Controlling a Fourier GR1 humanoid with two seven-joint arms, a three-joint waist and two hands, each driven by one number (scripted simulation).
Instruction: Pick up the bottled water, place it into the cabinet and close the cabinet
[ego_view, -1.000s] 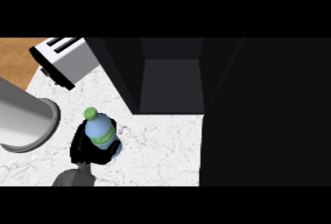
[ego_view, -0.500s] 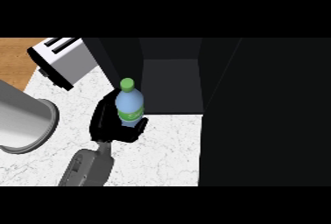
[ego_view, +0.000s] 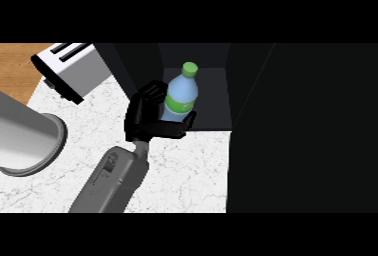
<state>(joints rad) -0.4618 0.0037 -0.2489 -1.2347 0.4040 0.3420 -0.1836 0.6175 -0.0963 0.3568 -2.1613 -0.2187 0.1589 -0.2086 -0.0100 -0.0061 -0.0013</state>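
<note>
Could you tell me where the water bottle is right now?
In the head view, the water bottle is held in the left hand at the open cabinet mouth, right of the toaster.

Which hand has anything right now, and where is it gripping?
The left hand holds the water bottle around its lower body, below the green label. The right hand is not in view.

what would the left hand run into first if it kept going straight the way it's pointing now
Probably nothing at once: the left hand, curled round the bottled water, points into the open cabinet. Its dark back wall likely comes first, though depth is unclear.
</note>
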